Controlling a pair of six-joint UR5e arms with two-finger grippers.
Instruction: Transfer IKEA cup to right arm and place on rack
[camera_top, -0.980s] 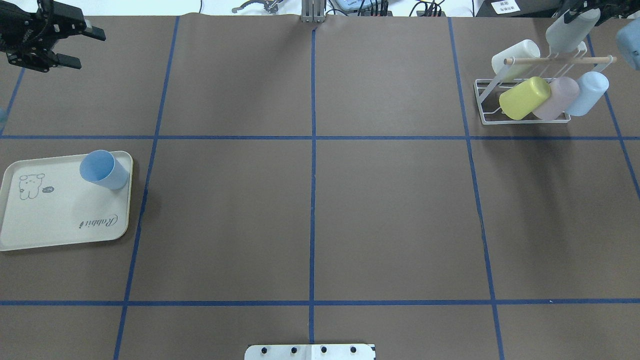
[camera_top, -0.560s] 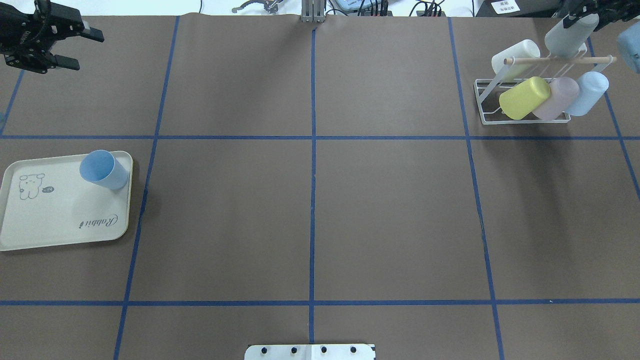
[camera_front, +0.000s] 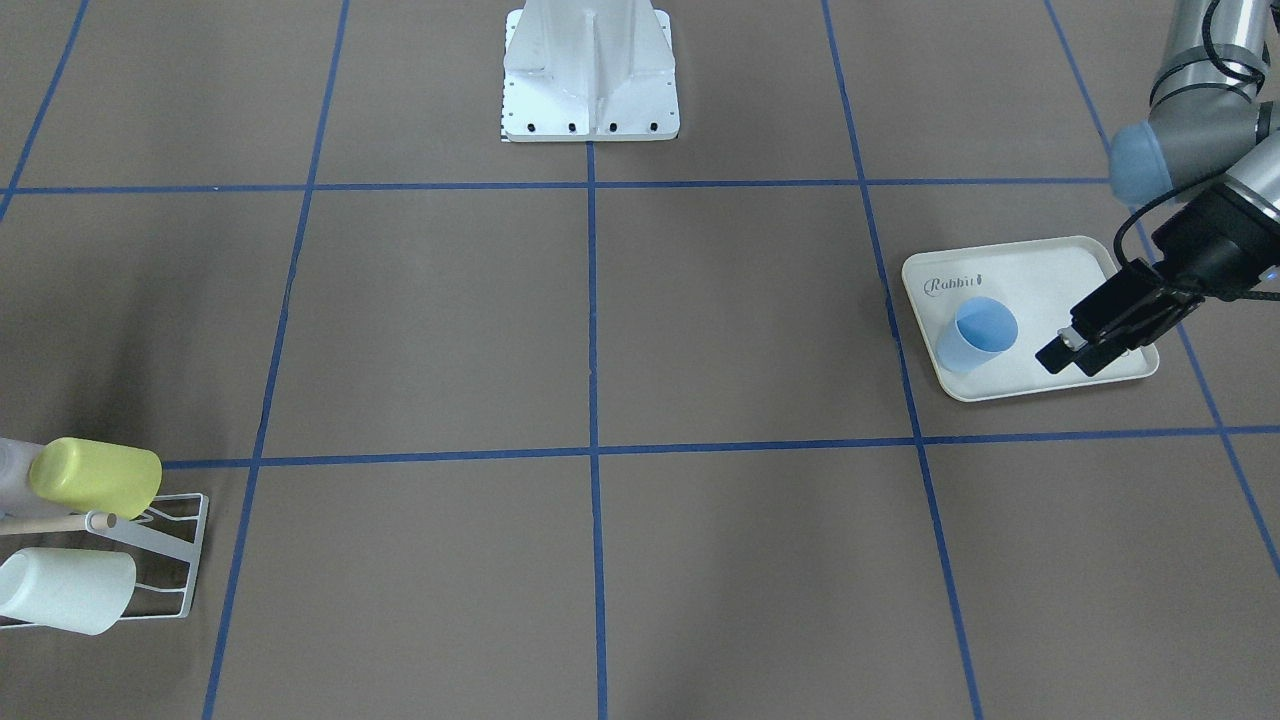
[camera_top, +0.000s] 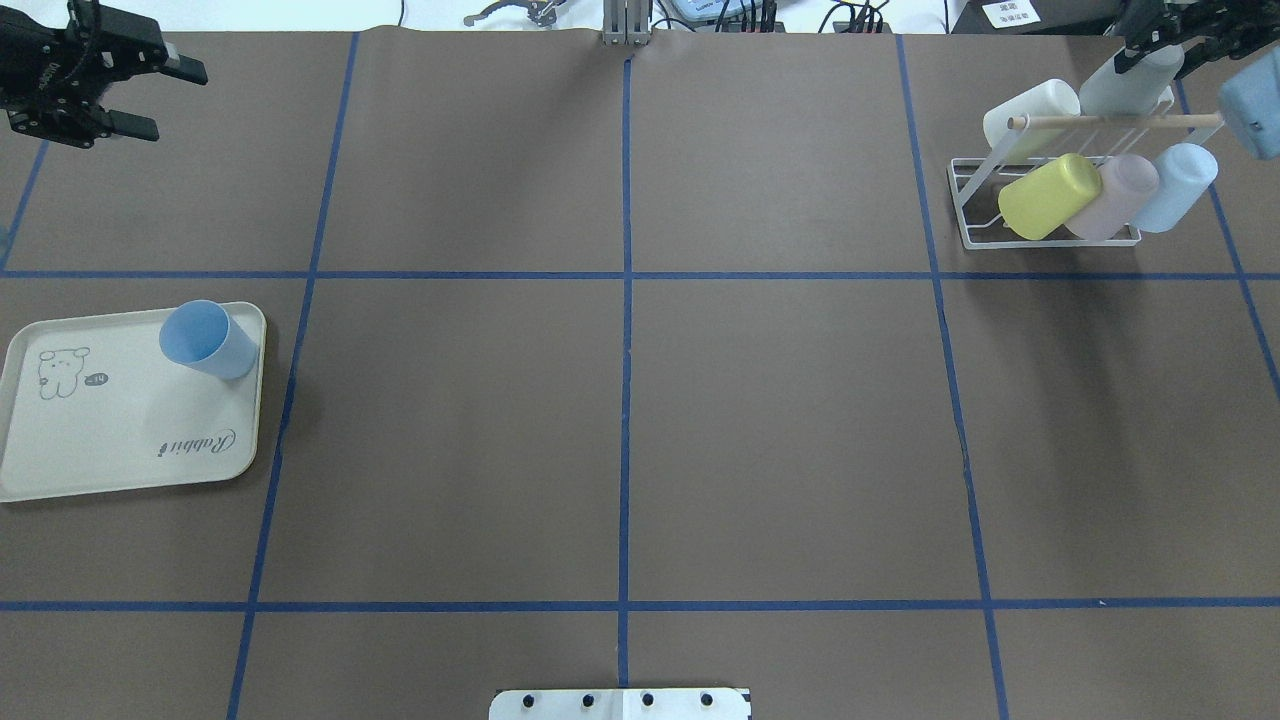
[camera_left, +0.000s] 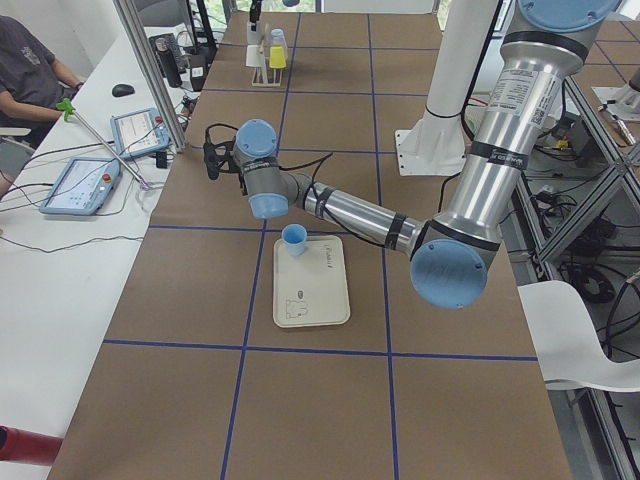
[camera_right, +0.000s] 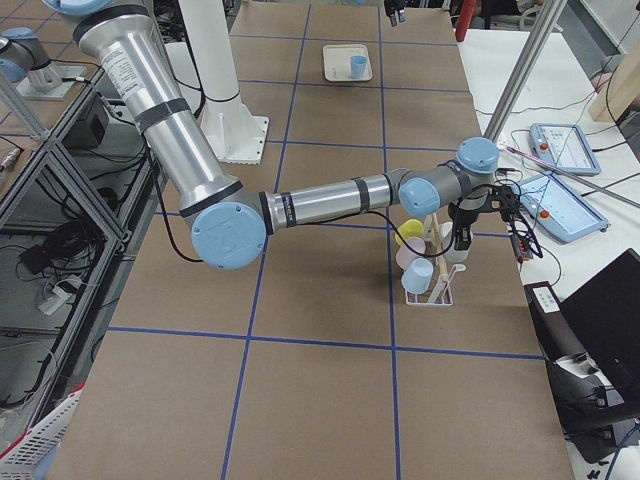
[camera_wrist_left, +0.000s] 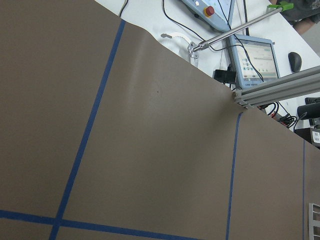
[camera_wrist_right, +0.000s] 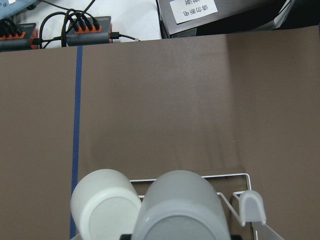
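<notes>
Rack (camera_top: 1060, 122) front crowded with cups (camera_top: 1048, 195)

The left arm (camera_left: 350, 212) is stretched out nearly level from its elbow. Its end effector (camera_top: 178, 102) is held aloft with the two fingers spread apart, and nothing is gripped between them. The right arm (camera_right: 320, 200) is likewise extended almost horizontally, with the wrist turned downward. Its end effector (camera_top: 1150, 47) is closed on a grey cup (camera_top: 1120, 85).

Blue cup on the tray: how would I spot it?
On the brown table, find the cream tray at the robot's left. The blue cup stands mouth up in its far right corner. The other cups cluster tilted at the white rack.
</notes>
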